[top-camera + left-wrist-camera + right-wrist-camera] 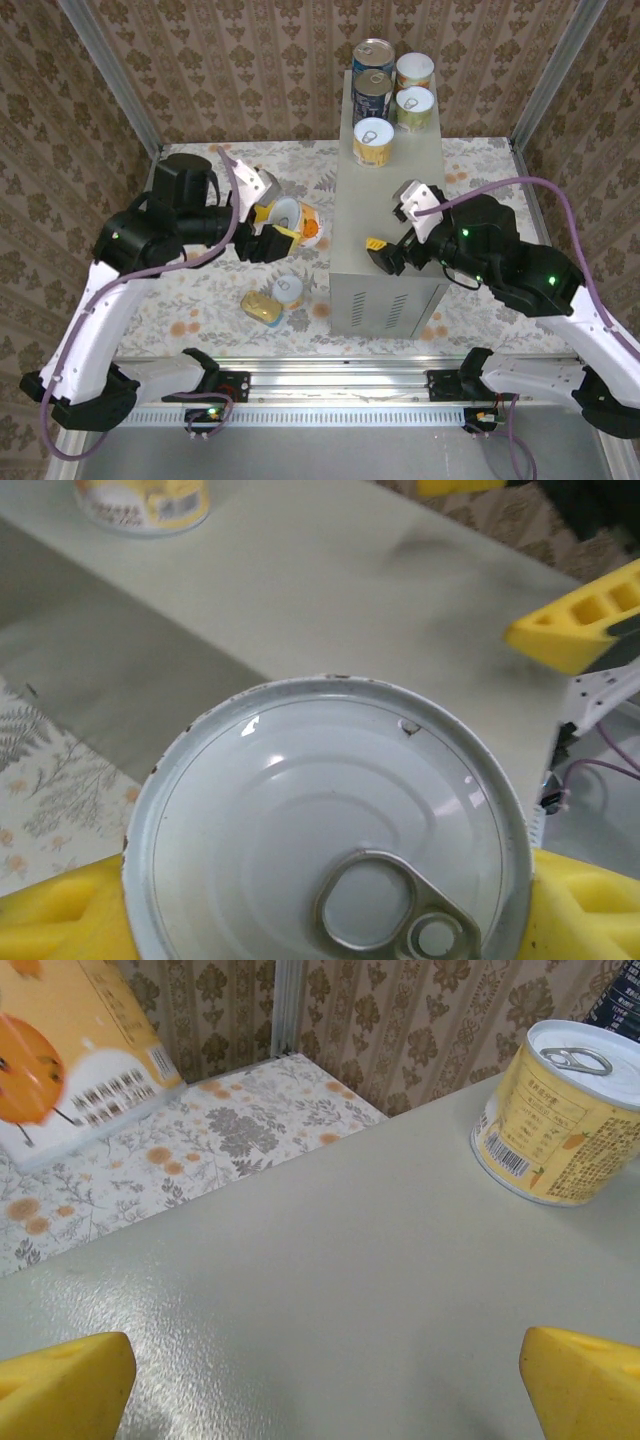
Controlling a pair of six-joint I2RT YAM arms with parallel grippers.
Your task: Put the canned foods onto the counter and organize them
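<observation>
My left gripper is shut on a short yellow-orange can, held tilted in the air just left of the counter. In the left wrist view its white pull-tab lid sits between my yellow pads. On the counter's far end stand two blue-labelled cans and three yellow cans. A flat yellow-blue tin lies on the floral floor. My right gripper hovers open over the counter's bare near half, with the nearest yellow can ahead to its right.
Patterned walls and metal frame posts close in the back and sides. The counter's vented front faces the arm bases. The right gripper's yellow fingertip shows beyond the held can in the left wrist view.
</observation>
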